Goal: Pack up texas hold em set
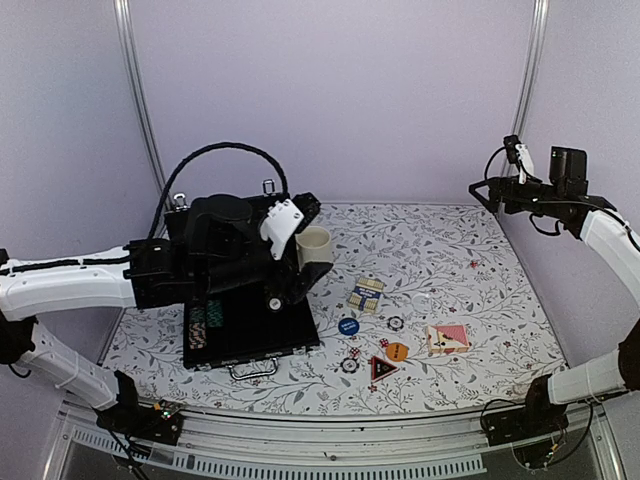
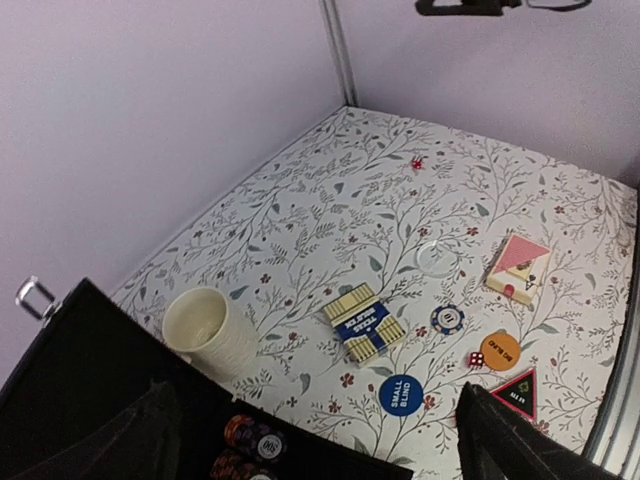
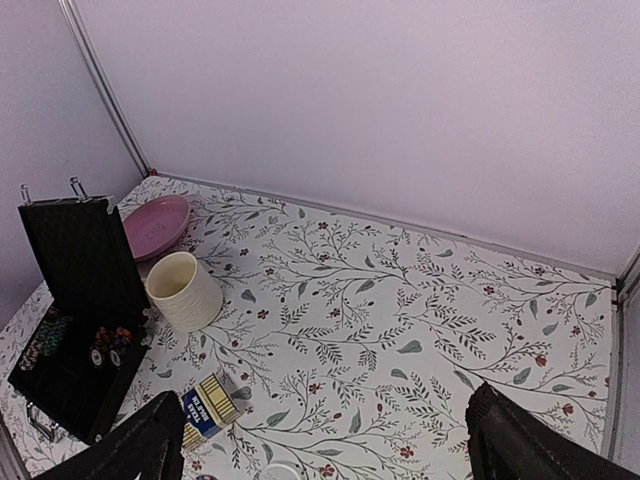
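While the left tool hangs wide open, empty, over the open case, we note the blue deck ahead on the counter; right tool likewise spread, empty, well apart.

Blue round button: white lettering "SMALL BLIND", set in two lines. Orange round button: two lines of dark lettering, apparently "BIG BLIND", barely legible. Blue card deck and red-edged black triangle: printed words on each, too small to read.
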Motion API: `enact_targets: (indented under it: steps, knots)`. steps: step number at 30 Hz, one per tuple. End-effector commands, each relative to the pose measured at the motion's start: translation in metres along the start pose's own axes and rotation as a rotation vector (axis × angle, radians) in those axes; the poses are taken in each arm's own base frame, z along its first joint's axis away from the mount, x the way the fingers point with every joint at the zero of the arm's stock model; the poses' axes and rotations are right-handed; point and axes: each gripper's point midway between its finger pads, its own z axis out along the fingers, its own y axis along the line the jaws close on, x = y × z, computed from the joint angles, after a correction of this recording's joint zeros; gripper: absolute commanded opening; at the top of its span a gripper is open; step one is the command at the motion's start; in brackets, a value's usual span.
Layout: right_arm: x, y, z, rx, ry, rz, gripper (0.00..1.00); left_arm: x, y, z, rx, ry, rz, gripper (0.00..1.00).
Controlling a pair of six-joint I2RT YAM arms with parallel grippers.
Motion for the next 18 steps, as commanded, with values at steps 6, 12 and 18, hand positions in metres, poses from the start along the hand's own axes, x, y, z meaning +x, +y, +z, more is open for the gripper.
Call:
enact_targets:
  steps: [6, 12, 18]
  knots:
    - [0.014, 0.048, 0.007, -0.319, 0.024, -0.100, 1.00, 0.107, 0.098, -0.067, -0.441, 0.101, -0.436, 0.97]
    - [0.040, 0.091, 0.041, -0.423, 0.136, -0.185, 0.92, 0.165, 0.123, -0.097, -0.575, 0.139, -0.617, 0.97]
    - [0.090, 0.151, 0.072, -0.528, 0.260, -0.314, 0.87, 0.188, 0.115, -0.092, -0.537, 0.214, -0.687, 0.97]
